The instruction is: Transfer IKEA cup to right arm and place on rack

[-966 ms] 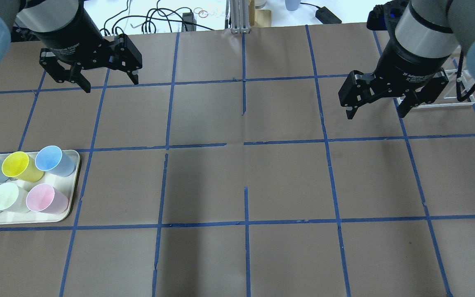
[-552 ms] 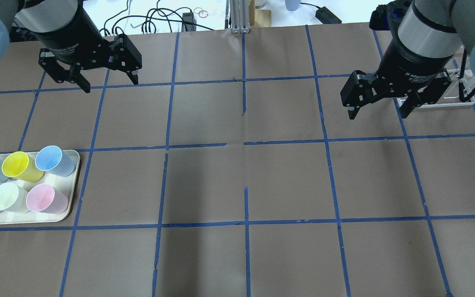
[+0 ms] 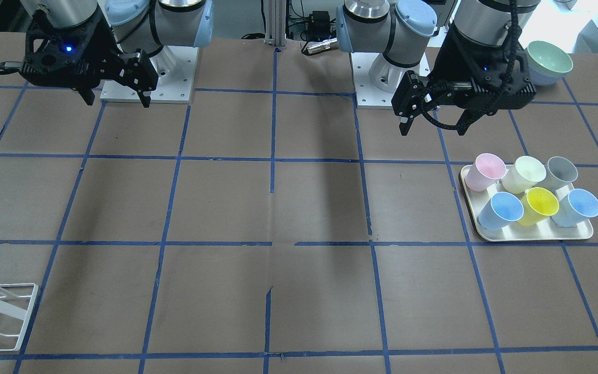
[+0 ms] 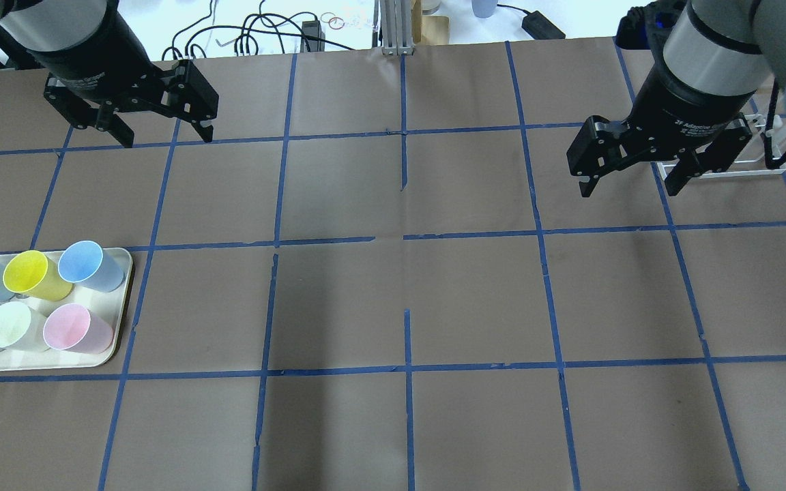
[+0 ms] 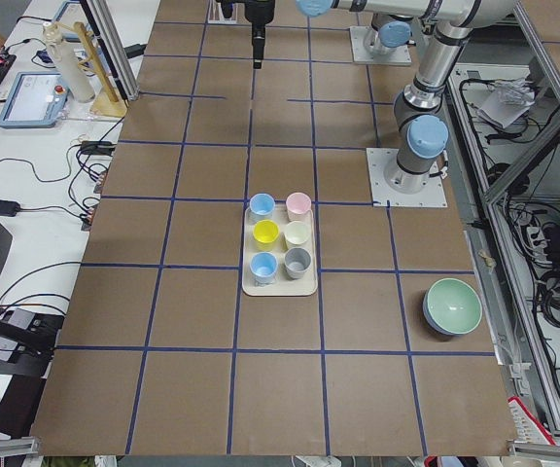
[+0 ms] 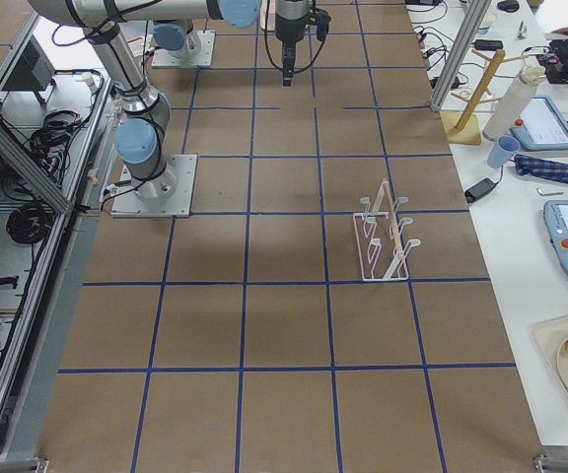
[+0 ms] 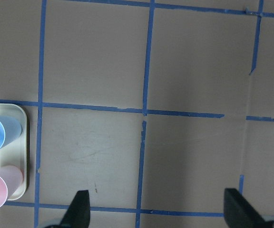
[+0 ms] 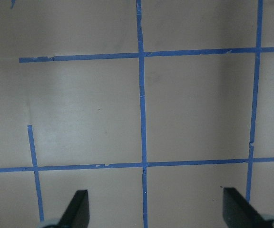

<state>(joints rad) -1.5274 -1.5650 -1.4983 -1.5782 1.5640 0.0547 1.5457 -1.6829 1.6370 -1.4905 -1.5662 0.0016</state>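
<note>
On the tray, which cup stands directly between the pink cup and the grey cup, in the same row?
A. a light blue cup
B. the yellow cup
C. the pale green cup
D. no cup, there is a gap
C: in the front-facing view the pale green cup stands between the pink cup and the grey cup, all three in one row of the tray.

My left gripper (image 5: 258,60) hangs above the table (image 5: 192,321); I see the IKEA cup (image 5: 297,261) on the tray (image 5: 278,290), well apart from it.
</note>
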